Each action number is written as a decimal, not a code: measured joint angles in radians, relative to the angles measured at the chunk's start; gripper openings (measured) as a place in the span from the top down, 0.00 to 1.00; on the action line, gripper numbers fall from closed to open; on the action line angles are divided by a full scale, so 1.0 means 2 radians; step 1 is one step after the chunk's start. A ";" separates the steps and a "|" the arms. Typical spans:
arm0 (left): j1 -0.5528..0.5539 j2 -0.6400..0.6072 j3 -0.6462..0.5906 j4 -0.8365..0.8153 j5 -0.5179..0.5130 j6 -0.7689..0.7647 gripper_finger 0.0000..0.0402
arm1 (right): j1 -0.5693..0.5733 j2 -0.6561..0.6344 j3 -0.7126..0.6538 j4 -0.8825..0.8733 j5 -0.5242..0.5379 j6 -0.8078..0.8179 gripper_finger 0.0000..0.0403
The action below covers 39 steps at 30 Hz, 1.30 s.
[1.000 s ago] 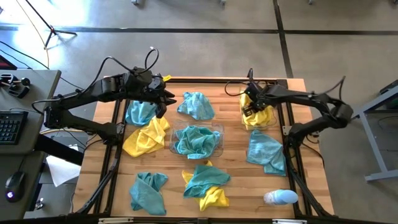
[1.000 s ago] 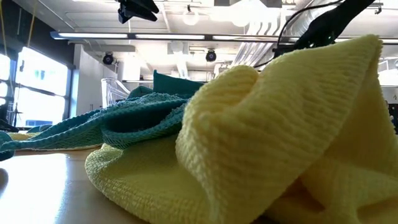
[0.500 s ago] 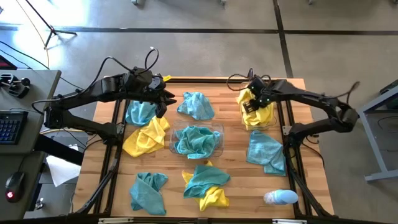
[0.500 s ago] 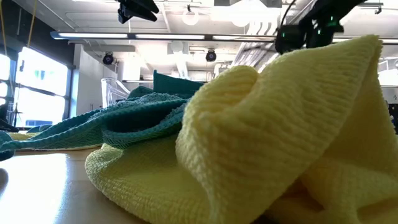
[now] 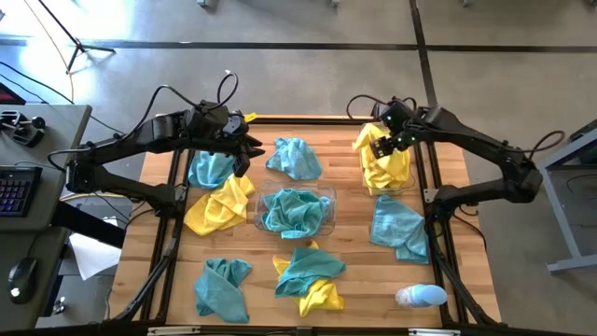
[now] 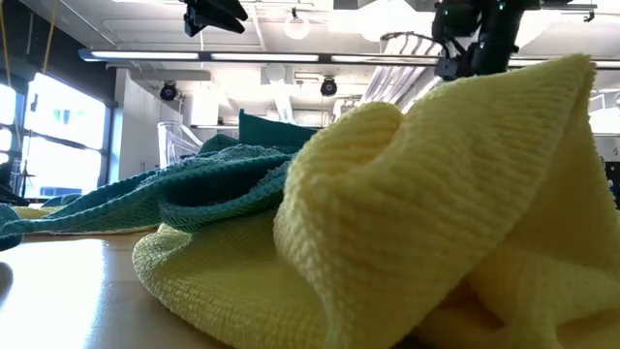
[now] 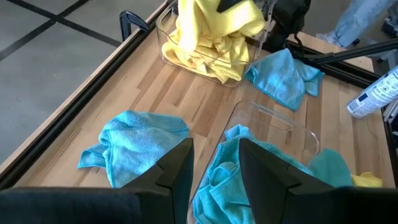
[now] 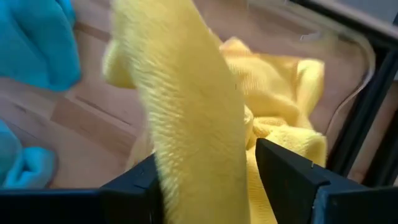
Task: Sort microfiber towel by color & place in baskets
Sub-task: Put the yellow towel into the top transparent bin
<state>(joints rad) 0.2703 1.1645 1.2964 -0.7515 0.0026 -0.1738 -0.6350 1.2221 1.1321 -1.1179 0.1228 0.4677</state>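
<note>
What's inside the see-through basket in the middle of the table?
The middle basket holds crumpled teal towels, heaped up to its rim. How many there are cannot be counted, because the top folds cover whatever lies beneath them and the basket's floor.

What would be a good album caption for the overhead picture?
Right gripper open above a clear plastic bin heaped with yellow microfiber towels; teal cloths fill the middle bin.

A pale spray bottle (image 5: 420, 297) stands on the wooden table (image 5: 350, 271). A keyboard (image 5: 13, 189) and mouse (image 5: 20, 276) are seen on a side desk (image 5: 56, 131).
</note>
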 joint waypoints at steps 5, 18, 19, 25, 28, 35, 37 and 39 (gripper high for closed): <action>0.000 0.000 0.000 0.000 0.000 0.000 0.71 | 0.000 0.000 0.034 0.008 0.017 0.000 0.51; 0.000 0.000 0.000 0.000 0.000 -0.003 0.71 | -0.021 0.014 -0.102 0.086 0.066 0.011 0.98; 0.000 0.000 0.000 0.000 0.000 -0.003 0.71 | -0.026 0.014 -0.120 0.097 0.072 0.027 0.97; 0.000 0.000 0.000 0.000 0.000 -0.010 0.71 | -0.048 0.014 -0.216 0.229 0.009 0.053 0.94; 0.000 0.000 0.000 0.000 0.000 -0.017 0.71 | -0.049 0.014 -0.242 0.264 -0.009 0.067 0.97; 0.000 0.000 0.000 0.000 0.000 -0.028 0.71 | -0.049 0.014 -0.221 0.224 -0.011 0.055 0.98; 0.000 0.000 0.000 0.000 0.000 -0.030 0.71 | -0.049 0.014 -0.199 0.194 -0.011 0.047 0.99; 0.000 0.000 0.000 0.000 0.000 -0.031 0.71 | -0.049 0.014 -0.173 0.166 -0.009 0.035 0.99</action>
<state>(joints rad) 0.2704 1.1645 1.2964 -0.7513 0.0029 -0.2352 -0.7334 1.2503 0.7859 -0.7866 0.1043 0.5377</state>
